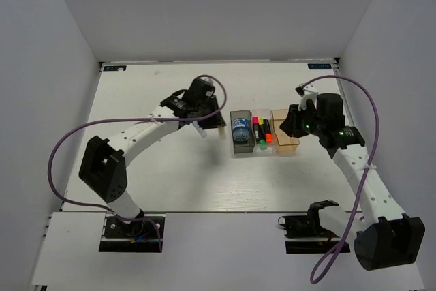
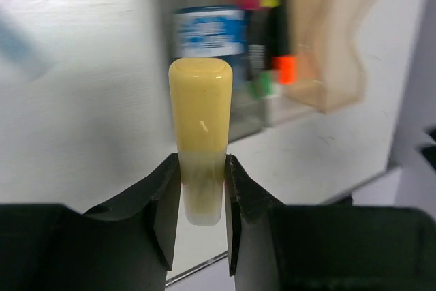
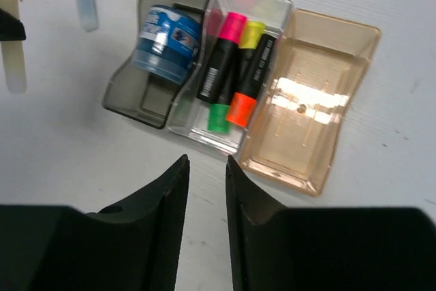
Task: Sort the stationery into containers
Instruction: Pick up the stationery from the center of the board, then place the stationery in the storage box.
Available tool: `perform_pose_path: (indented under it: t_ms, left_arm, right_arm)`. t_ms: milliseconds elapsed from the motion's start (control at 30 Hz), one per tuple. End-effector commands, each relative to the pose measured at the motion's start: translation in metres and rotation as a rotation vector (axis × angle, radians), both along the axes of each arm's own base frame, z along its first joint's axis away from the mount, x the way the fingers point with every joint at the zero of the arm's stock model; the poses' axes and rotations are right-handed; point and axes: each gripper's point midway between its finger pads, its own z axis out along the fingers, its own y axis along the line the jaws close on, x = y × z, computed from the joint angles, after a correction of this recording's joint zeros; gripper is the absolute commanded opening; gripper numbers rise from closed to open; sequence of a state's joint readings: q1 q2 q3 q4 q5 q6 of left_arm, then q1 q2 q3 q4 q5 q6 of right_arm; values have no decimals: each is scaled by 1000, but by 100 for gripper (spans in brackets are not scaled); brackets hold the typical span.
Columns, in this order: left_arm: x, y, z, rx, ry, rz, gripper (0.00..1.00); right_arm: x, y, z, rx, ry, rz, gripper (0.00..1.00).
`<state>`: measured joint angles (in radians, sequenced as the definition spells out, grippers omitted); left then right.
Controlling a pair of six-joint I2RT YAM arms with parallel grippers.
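Right wrist view is showing highlighters (image 3: 231, 66) binned, tan bin (image 3: 320, 134) empty; left pincer (image 2: 202, 168) is clamping a yellow stick (image 2: 200, 107), right pincer (image 3: 207, 168) sitting narrow, holding nothing

A white table (image 1: 170, 182) with faint wood grain lies beneath the left claw (image 1: 202, 127) and the right claw (image 1: 289, 125). Beyond both claws, at the table's far edge, rises a plain pale-grey back wall (image 1: 218, 11). A side wall (image 1: 41, 100) of the same colour stands well out to the left of the left claw, and another wall (image 1: 402, 66) stands near the right claw's right side. A black bracket (image 1: 112, 67) marks the far-left corner and a second bracket (image 1: 321, 65) the far-right. Behind the claws, a white board (image 1: 75, 250) adjoins the near edge. The light is soft and even, with faint shadows.
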<state>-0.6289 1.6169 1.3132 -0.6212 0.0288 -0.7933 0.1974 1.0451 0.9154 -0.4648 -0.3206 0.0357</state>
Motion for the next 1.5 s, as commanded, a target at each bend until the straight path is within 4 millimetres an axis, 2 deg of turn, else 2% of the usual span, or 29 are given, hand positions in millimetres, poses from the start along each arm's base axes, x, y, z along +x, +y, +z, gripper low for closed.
perform_pose_path:
  t_ms: [0,33,67,100,133,167,200,233,267,300,333,367,433,467,600,700,733,867,933,1033,1067,1167,1200,1233,1300,1333,1400,1433,1467]
  left_arm:
    - [-7,-80,33,-135,-117,-262,0]
    - [7,-104,53,-181,-167,-279,0]
    - [8,-121,43,-199,-144,-300,0]
    - [9,-149,53,-236,-160,-339,0]
    - [14,-166,47,-260,-174,-357,0]
    - [12,-182,52,-292,-189,-380,0]
    - [17,-192,55,-309,-213,-389,0]
    - [25,-212,53,-326,-223,-398,0]
    - [24,-223,55,-338,-234,-413,0]
    - [30,-232,70,-364,-267,-416,0]
    - [34,-244,53,-357,-249,-418,0]
    - [39,-251,60,-379,-274,-418,0]
    - [42,-258,43,-384,-259,-414,0]
    - [46,-263,49,-417,-291,-414,0]
    - [56,-272,29,-445,-255,-387,0]
    - [60,-278,22,-466,-229,-379,4]
    - [60,-279,19,-465,-223,-378,7]
    - [61,-277,5,-445,-204,-361,33]
    - [63,-275,3,-438,-202,-350,35]
    - [65,-271,0,-437,-192,-342,45]
    - [65,-270,1,-442,-189,-344,46]
    - [62,-271,6,-456,-184,-361,53]
    - [60,-272,10,-463,-188,-369,58]
    - [61,-272,15,-468,-194,-372,58]
    - [62,-268,21,-469,-202,-373,58]
    - [57,-263,28,-468,-206,-377,44]
    - [59,-255,38,-464,-236,-368,20]
    - [54,-237,43,-434,-252,-360,2]
    - [54,-227,43,-409,-258,-351,0]
  right_arm:
    - [8,-29,6,-84,-109,-114,33]
    - [9,-34,10,-94,-139,-143,34]
    - [10,-43,9,-108,-158,-183,34]
    - [11,-47,10,-115,-169,-200,34]
    - [11,-50,15,-114,-198,-215,36]
    - [9,-55,11,-120,-203,-237,36]
    - [9,-57,11,-123,-208,-243,36]
    - [9,-60,13,-123,-224,-256,36]
    - [9,-65,13,-125,-228,-276,36]
    - [9,-66,12,-123,-229,-280,36]
    - [9,-65,14,-117,-234,-283,36]
    - [10,-68,16,-113,-240,-293,36]
    - [10,-69,16,-111,-241,-301,36]
    - [10,-69,15,-112,-237,-299,36]
    - [9,-68,15,-97,-236,-295,36]
    - [9,-69,15,-95,-236,-302,36]
    - [9,-70,16,-99,-241,-302,36]
    - [8,-68,15,-90,-235,-297,38]
    - [8,-68,15,-89,-234,-296,39]
    - [8,-68,15,-91,-232,-297,42]
    - [8,-68,15,-91,-231,-299,45]
    - [8,-67,14,-88,-229,-294,48]
    - [8,-68,15,-87,-230,-296,48]
    - [8,-67,14,-88,-230,-292,48]
    - [8,-67,14,-85,-230,-293,48]
    - [8,-66,14,-81,-227,-291,44]
    - [6,-67,14,-81,-229,-292,28]
    - [6,-66,14,-76,-229,-286,20]
    - [6,-66,14,-74,-231,-285,14]
